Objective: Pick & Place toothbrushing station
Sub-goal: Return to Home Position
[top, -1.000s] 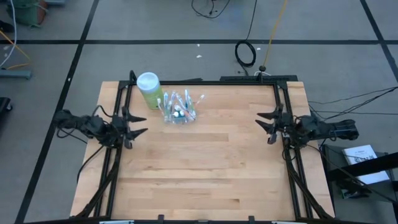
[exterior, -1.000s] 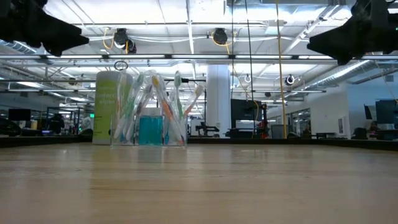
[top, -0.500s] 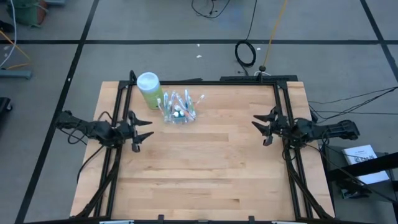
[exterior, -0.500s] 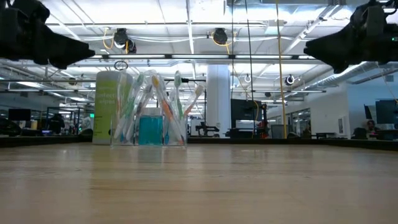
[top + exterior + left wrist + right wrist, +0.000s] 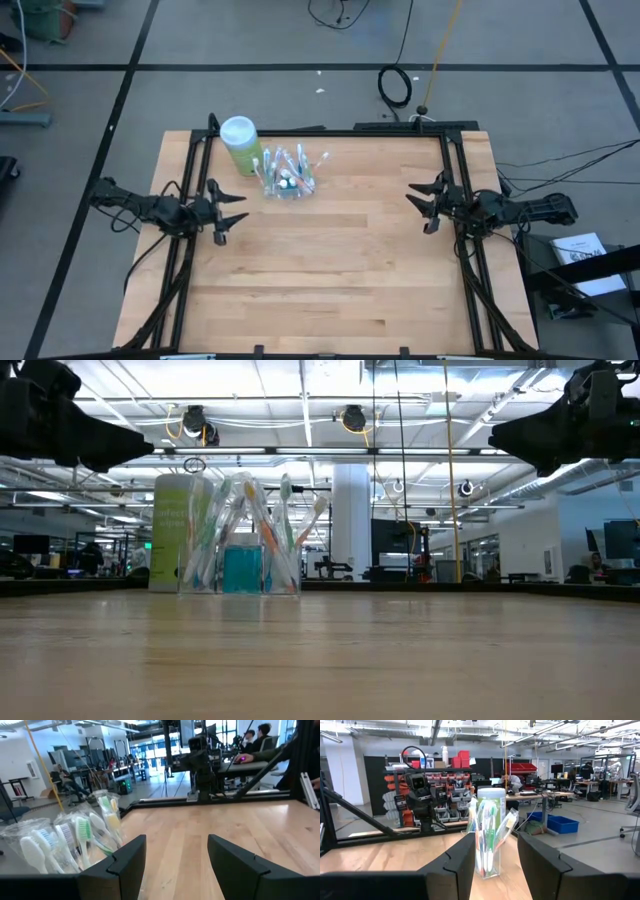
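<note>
The toothbrushing station is a small clear cup (image 5: 288,181) that stands on its base on the wooden table near the far edge, left of the middle. It holds several toothbrushes (image 5: 240,540) with their heads up and small blue tubes. My left gripper (image 5: 238,207) hovers open at the table's left edge, level, nearer the front than the cup (image 5: 70,842). My right gripper (image 5: 415,210) hovers open at the right edge, pointing across the table at the cup (image 5: 487,845). Neither has anything between its fingers.
A light-green bottle with a white cap (image 5: 238,143) stands just behind and left of the cup. Black frame rails (image 5: 455,260) run along the table's left, right and far edges. Bare wood (image 5: 330,270) fills the middle and front. People sit at desks (image 5: 255,740) beyond the table.
Both grippers have come down a little above the table's side edges and edged slightly toward the middle, then kept still. The gaps between their fingers look the same. The cup and the bottle have not moved.
</note>
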Tool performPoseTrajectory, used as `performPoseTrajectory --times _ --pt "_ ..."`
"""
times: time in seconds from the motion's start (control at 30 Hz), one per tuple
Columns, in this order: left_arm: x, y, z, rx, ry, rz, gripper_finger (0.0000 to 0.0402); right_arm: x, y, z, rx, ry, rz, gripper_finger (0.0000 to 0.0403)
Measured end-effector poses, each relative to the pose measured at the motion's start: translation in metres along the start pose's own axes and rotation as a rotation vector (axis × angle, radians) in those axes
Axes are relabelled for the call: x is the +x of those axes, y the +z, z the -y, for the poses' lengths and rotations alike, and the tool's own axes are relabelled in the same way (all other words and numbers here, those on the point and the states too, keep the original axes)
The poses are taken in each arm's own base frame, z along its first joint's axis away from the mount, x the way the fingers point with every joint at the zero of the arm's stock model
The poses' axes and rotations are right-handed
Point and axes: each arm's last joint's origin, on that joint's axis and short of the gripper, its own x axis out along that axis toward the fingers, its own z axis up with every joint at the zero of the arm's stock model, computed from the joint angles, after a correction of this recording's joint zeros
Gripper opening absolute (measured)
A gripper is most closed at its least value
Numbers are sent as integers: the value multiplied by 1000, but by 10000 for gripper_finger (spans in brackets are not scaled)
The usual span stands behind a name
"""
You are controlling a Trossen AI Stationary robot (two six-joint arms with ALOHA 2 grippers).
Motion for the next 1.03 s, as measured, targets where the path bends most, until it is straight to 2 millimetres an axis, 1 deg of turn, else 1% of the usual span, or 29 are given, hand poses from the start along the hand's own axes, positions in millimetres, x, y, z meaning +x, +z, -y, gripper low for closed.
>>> performPoseTrajectory --times 0.4,0.6,0.77,0.93,1.03 --pt "5 -4 4 12 -4 -39 218 0 0 0 -1 0 0 141" --pt "5 -6 3 2 33 -48 218 0 0 0 -1 0 -1 141" --pt "5 -8 4 67 22 -65 218 0 0 0 -1 0 -1 141" --pt "6 -8 4 213 21 -76 218 0 0 0 -1 0 -1 141" --pt "6 -8 4 231 22 -74 218 0 0 0 -1 0 -1 141"
